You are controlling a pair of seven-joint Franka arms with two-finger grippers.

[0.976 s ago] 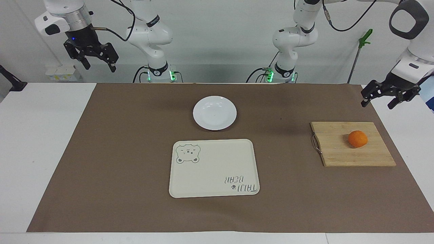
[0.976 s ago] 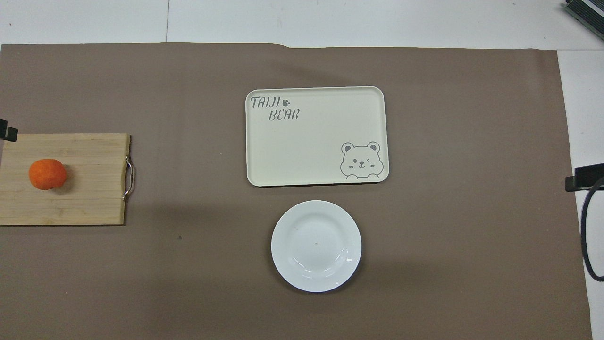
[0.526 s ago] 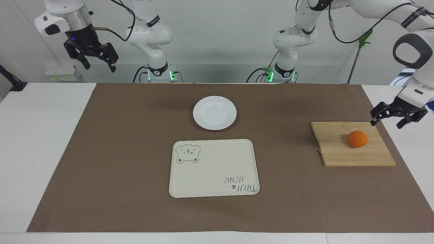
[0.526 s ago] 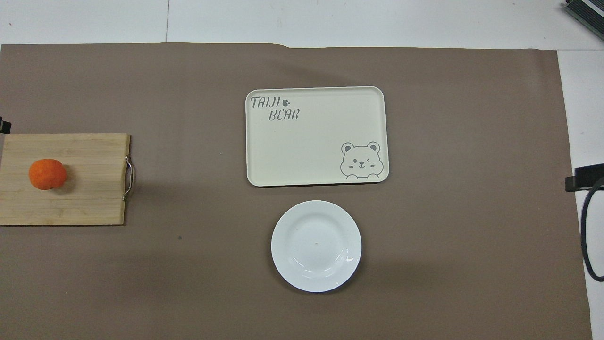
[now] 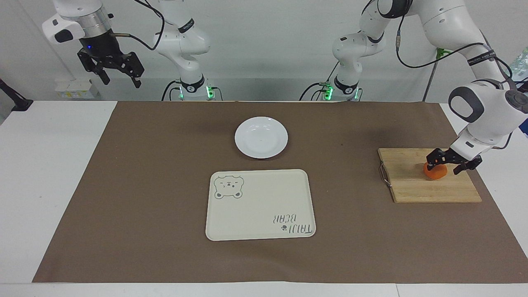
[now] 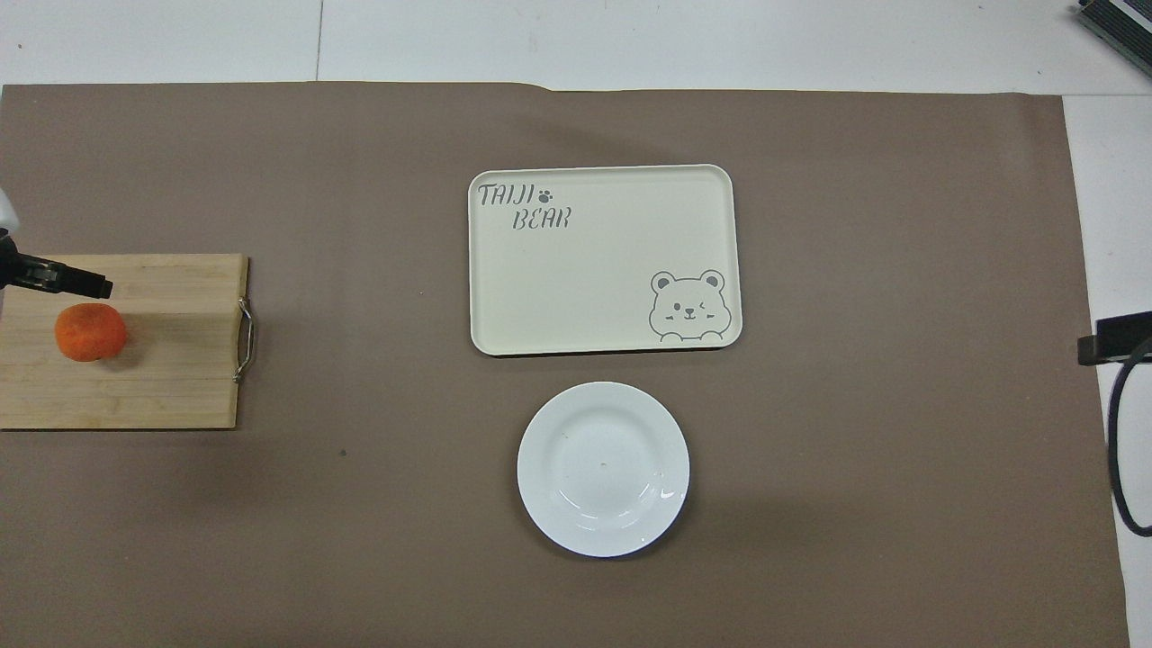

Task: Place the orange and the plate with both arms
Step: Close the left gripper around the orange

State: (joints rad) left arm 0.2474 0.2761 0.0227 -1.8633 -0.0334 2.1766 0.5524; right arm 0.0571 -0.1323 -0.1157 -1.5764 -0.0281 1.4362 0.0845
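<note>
Orange (image 5: 435, 173), cutting board (image 5: 412, 181) at table's left-arm end: left gripper (image 5: 449, 162) open above and beside orange, should lower centred before closing; right gripper (image 5: 119, 73) open, waiting.

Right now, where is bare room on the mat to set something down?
The tray is bare. Bare mat runs from tray and plate toward the right arm's end. A narrower strip lies between tray and board. The board is crowded: left gripper, open, above and beside the orange.
</note>
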